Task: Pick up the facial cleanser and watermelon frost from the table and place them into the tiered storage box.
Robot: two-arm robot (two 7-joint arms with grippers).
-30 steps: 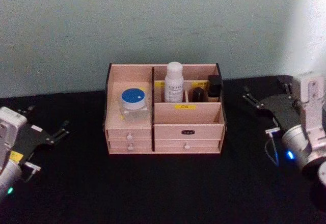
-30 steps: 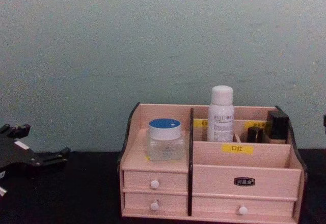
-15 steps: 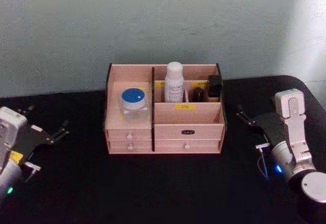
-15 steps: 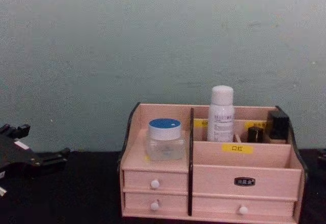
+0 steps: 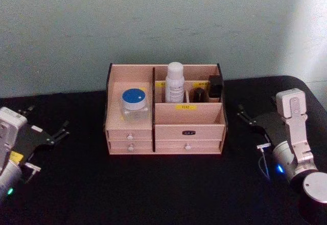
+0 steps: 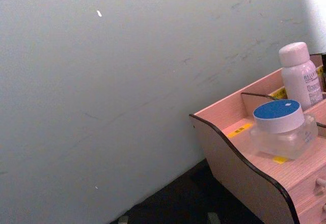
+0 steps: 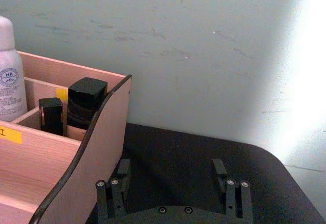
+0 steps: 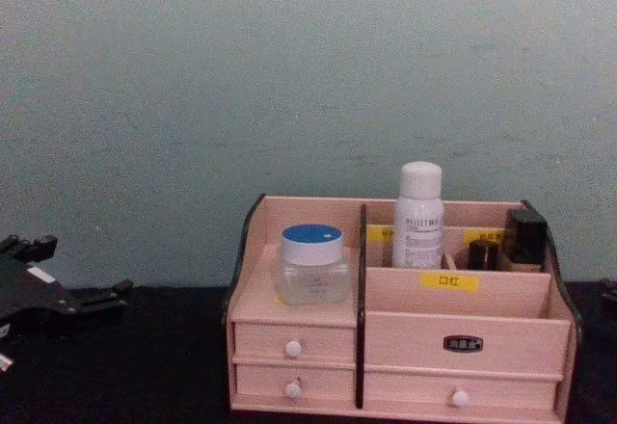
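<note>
The tiered storage box (image 5: 189, 113) (image 8: 463, 299) stands mid-table against the wall. A clear jar with a blue lid (image 5: 135, 104) (image 8: 312, 263) (image 6: 280, 127) sits on its left tier. A white bottle (image 5: 174, 82) (image 8: 419, 214) (image 7: 9, 81) stands upright in a back compartment. Their labels are too small to tell which is the facial cleanser and which the watermelon frost. My left gripper (image 5: 47, 121) (image 8: 82, 270) rests open and empty at the table's left. My right gripper (image 5: 245, 116) (image 7: 170, 169) is open and empty, just right of the box.
Two small dark containers (image 5: 214, 88) (image 7: 84, 102) stand in the box's back right compartment. The box's small drawers (image 8: 293, 348) are shut. A pale green wall (image 5: 163, 20) rises right behind the box. The black tabletop (image 5: 163, 189) spreads in front.
The right arm has come down beside the box's right end, then held still over the last half second. The left arm and the things in the box have not moved.
</note>
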